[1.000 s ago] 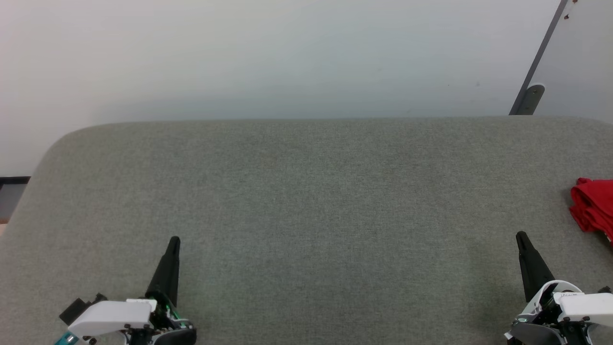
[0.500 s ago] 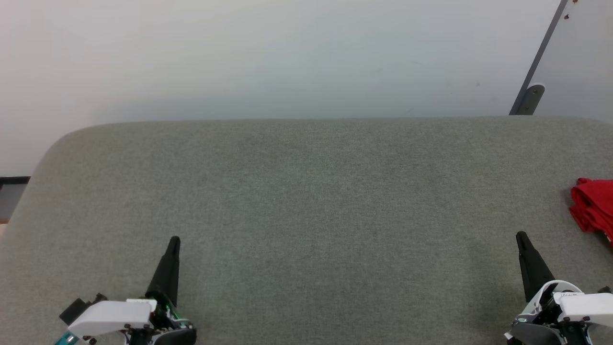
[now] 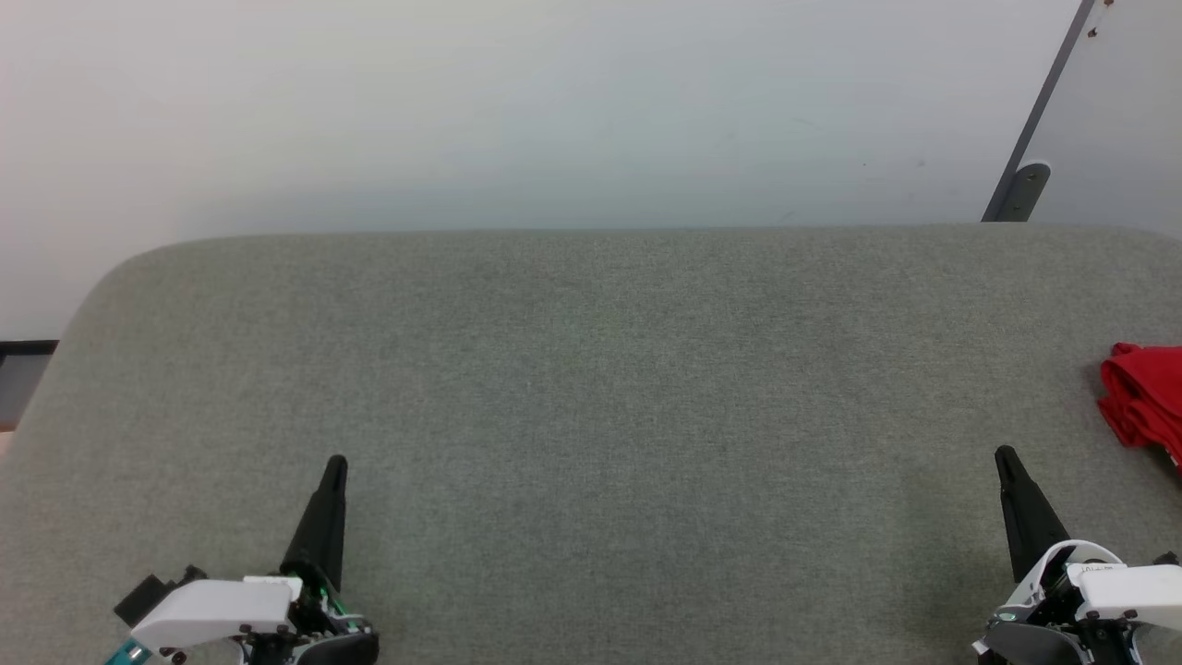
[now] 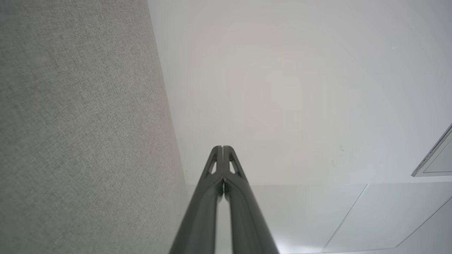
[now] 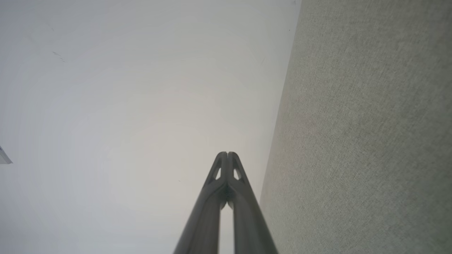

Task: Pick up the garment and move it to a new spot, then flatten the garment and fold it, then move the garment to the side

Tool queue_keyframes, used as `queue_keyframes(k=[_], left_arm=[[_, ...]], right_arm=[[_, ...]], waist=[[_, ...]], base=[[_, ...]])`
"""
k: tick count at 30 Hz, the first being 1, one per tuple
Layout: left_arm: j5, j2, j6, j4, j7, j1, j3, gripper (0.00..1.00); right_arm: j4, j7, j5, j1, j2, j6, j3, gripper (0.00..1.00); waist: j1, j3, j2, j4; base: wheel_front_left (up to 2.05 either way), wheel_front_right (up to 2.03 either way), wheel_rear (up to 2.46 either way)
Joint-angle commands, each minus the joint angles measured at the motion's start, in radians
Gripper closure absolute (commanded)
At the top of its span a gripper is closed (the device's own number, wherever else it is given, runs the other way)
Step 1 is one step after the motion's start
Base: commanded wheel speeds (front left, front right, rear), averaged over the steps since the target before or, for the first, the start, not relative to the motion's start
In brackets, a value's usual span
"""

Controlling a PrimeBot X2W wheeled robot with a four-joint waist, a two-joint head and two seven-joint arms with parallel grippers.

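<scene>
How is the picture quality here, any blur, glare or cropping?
Head view: soft even light, sharp; garment cropped at the right edge. Left wrist view: left hand blurs toward the bottom edge. Right wrist view: right hand likewise, no glare.

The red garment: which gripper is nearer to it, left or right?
Right. The right gripper is close, below-left of the garment in the head view; the left gripper is far across the surface.

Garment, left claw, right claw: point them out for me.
garment [image 3: 1145,406], head view, on its bunched red folds.
left claw [image 3: 335,464], head view, at its closed fingertips.
right claw [image 3: 1004,455], head view, at its closed fingertips.
</scene>
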Motion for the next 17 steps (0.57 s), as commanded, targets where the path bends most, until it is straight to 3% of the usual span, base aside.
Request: queue_keyframes(k=[1, 17], left_arm=[[0.006, -0.002, -0.004, 0.001, 0.001, -0.01, 0.003, 1.0], [0.006, -0.002, -0.004, 0.001, 0.001, -0.01, 0.003, 1.0]], right_arm=[[0.0, 0.001, 0.004, -0.003, 0.004, -0.001, 0.0, 1.0], [0.0, 0.001, 0.004, -0.003, 0.004, -0.001, 0.0, 1.0]], waist=[[0.0, 0.0, 0.0, 0.0], [0.0, 0.0, 0.0, 0.0]], base=[[0.0, 0.0, 0.0], [0.0, 0.0, 0.0]])
